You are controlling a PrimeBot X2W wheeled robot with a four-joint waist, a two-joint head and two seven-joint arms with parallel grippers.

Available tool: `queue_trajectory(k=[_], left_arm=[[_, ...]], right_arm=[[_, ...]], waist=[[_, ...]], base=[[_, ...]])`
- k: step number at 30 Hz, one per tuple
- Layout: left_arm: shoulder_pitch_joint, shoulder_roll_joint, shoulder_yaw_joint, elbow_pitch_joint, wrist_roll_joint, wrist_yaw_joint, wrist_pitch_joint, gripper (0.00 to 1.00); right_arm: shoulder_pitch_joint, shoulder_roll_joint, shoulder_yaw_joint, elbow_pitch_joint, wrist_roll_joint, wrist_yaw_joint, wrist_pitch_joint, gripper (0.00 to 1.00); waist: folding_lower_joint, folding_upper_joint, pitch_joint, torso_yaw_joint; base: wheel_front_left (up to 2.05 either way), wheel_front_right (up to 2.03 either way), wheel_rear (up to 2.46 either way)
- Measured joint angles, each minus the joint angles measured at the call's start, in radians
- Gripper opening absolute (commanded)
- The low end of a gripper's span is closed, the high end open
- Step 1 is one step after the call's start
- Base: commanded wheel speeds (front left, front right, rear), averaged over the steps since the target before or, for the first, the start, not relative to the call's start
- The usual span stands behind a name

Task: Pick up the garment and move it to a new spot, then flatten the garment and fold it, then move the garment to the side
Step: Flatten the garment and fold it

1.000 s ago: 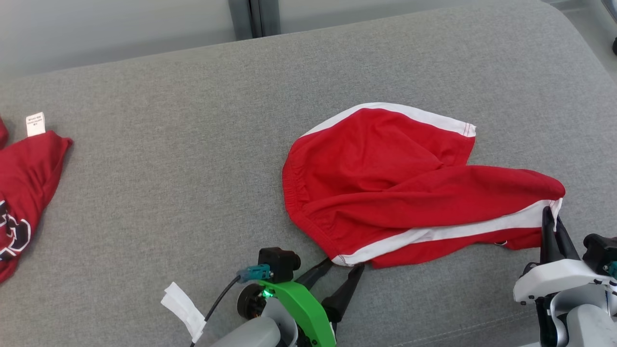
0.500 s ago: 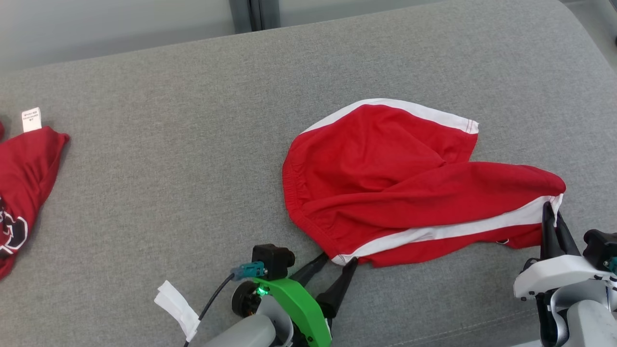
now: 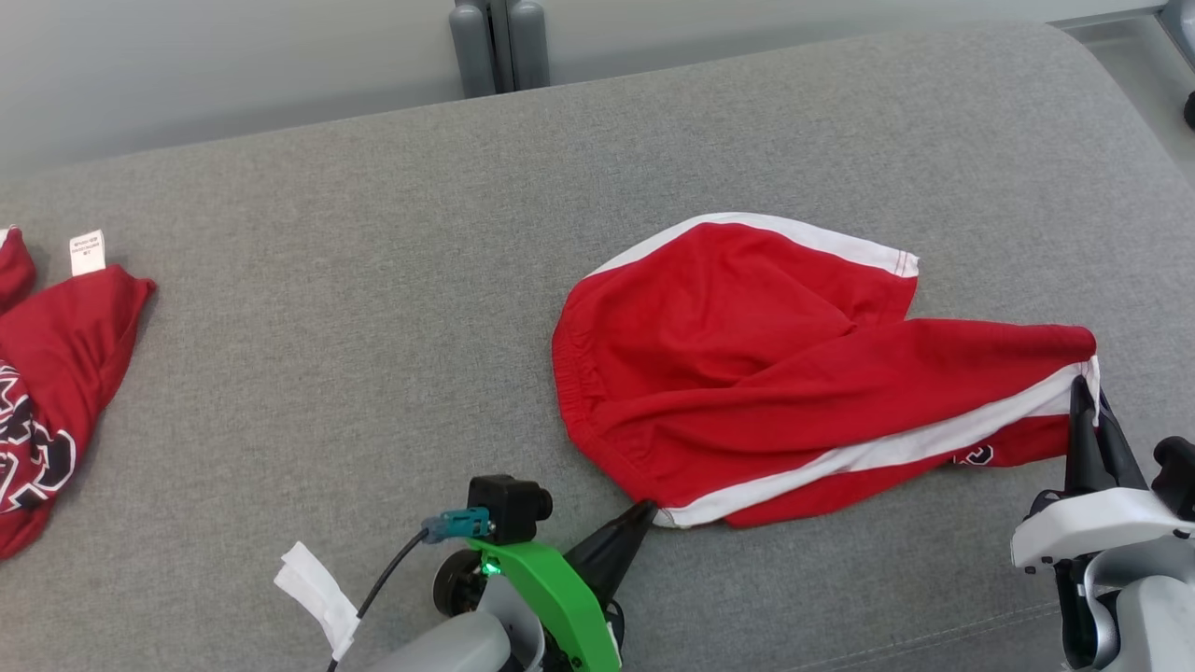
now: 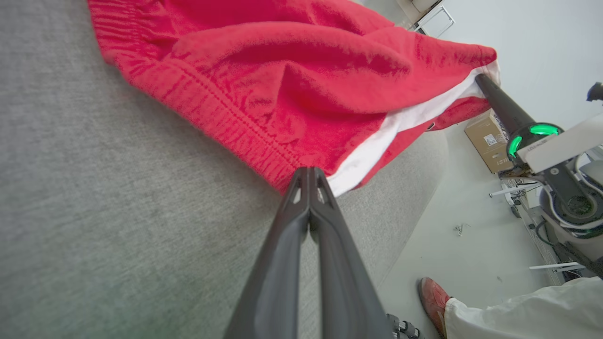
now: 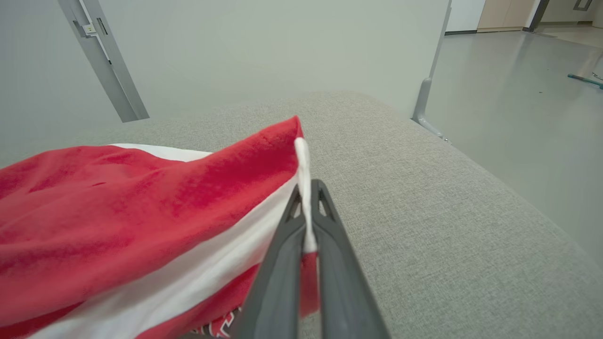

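The garment is a pair of red shorts with white side stripes, lying crumpled on the grey padded surface. My left gripper is shut, its tips pinching the near corner of the elastic waistband. In the left wrist view the two dark fingers press together over the fabric's edge. My right gripper is shut on the white hem at the garment's right end, which is lifted a little off the surface. The white trim runs down between the right fingers.
A second red garment with a white tag lies at the far left. A grey post stands behind the surface. The surface rounds off at the right. Past the near edge are a person's red shoe and a cardboard box.
My left gripper's fingers, open around the waistband corner before, have shut on it. The garment's right leg is drawn straighter toward the right gripper. The camera shifted a little.
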Motion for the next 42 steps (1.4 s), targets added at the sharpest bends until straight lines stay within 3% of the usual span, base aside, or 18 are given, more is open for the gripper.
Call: queue_trajectory(k=[5, 6, 7, 8, 20, 21, 22, 24, 36, 42], left_arm=[[0.000, -0.007, -0.015, 0.024, 0.008, 0.000, -0.001, 0.00], [0.001, -0.011, -0.020, 0.037, 0.013, 0.000, -0.001, 0.31], [0.001, -0.014, -0.026, 0.049, 0.014, 0.000, -0.001, 0.90], [0.002, -0.017, -0.030, 0.062, 0.016, 0.000, -0.001, 1.00], [-0.023, -0.071, -0.052, 0.129, -0.010, 0.000, -0.002, 1.00], [-0.025, -0.072, -0.052, 0.130, -0.010, 0.000, -0.002, 0.92], [-0.026, -0.074, -0.053, 0.131, -0.009, 0.000, -0.004, 0.69], [-0.030, -0.076, -0.053, 0.130, 0.002, 0.000, -0.004, 0.00], [-0.030, -0.071, 0.035, -0.017, 0.115, 0.000, -0.003, 0.00], [-0.170, 0.026, 0.057, -0.179, 0.132, 0.000, 0.004, 0.00]], right_arm=[[0.002, 0.001, 0.010, -0.004, 0.001, 0.000, 0.000, 0.00], [0.002, 0.001, 0.012, -0.004, 0.002, 0.000, 0.000, 0.00], [0.002, 0.001, 0.013, -0.004, 0.003, 0.000, 0.000, 0.00], [0.002, 0.002, 0.015, -0.004, 0.006, 0.000, 0.000, 0.00], [0.002, -0.010, 0.019, -0.002, 0.008, 0.000, 0.000, 0.00], [0.002, -0.010, 0.019, -0.001, 0.008, 0.000, 0.000, 0.00], [0.002, -0.010, 0.021, -0.001, 0.008, 0.000, 0.000, 0.00], [0.002, -0.010, 0.023, 0.001, 0.008, 0.000, 0.000, 0.00], [-0.005, -0.027, 0.017, -0.049, 0.018, 0.000, 0.000, 0.00], [-0.134, -0.094, 0.073, -0.138, 0.071, 0.000, 0.000, 0.00]], waist=[[0.0000, 0.0000, -0.013, 0.002], [0.0000, 0.0000, -0.012, 0.001], [0.0000, 0.0000, -0.011, 0.001], [0.0000, 0.0000, -0.010, 0.001], [0.0000, 0.0000, 0.014, -0.005], [0.0000, 0.0000, 0.015, -0.006], [0.0000, 0.0000, 0.016, -0.007], [0.0000, 0.0000, 0.018, -0.009], [0.0000, 0.0000, 0.023, 0.009], [0.0000, 0.0000, 0.035, 0.011]], base=[[0.00, 0.00, 0.00], [0.00, 0.00, 0.00], [0.00, 0.00, 0.00], [0.00, 0.00, 0.00], [0.00, 0.00, 0.00], [0.00, 0.00, 0.00], [0.00, 0.00, 0.00], [0.00, 0.00, 0.00], [0.00, 0.00, 0.00], [0.00, 0.00, 0.00]])
